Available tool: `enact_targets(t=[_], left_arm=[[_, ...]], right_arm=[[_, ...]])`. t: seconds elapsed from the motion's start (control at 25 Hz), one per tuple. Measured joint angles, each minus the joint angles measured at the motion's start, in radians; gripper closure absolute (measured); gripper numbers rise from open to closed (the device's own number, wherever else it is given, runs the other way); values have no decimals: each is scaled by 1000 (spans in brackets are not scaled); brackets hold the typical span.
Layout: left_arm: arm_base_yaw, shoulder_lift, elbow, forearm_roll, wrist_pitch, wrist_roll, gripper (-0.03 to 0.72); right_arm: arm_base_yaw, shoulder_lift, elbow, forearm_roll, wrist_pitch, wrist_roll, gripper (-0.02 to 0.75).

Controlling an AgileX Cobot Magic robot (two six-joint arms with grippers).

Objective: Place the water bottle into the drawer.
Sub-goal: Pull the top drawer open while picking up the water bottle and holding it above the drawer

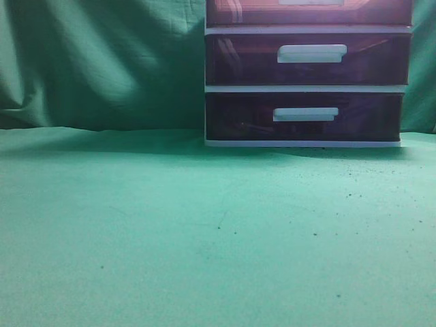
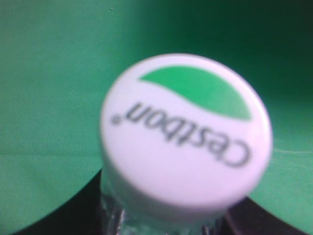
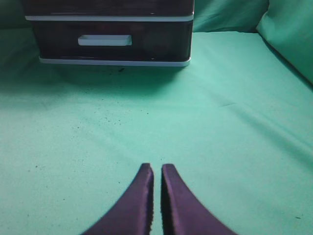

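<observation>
The water bottle's white cap, printed with a green leaf and "Cestbon", fills the left wrist view; the clear neck shows just below it. My left gripper is shut on the water bottle, with its dark fingers at both bottom corners. The drawer is the topmost one of the white-framed unit, and only its lower part shows at the exterior view's top edge. My right gripper is shut and empty, low over the green cloth, facing the unit. Neither gripper shows in the exterior view.
Two more dark purple drawers sit below: the middle drawer and the bottom drawer, which also shows in the right wrist view. Green cloth covers the table and hangs behind it.
</observation>
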Motion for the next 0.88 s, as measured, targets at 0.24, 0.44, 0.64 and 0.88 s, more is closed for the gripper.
enact_targets(t=[0.24,0.44,0.64,0.88], left_arm=[[0,-79,0,20,41,-16,427],[-30,-223,-2,20,149,-18,427],[-177,-354,-71,36,387,-18,427],[-338,-521,-185,39,516,-18,427]], right_arm=[[0,0,0,0,0,0,689],[0,0,1,0,-37,0,689],[0,0,2,23,-387,19,689],[0,31,-116,28,-418,-6,689]])
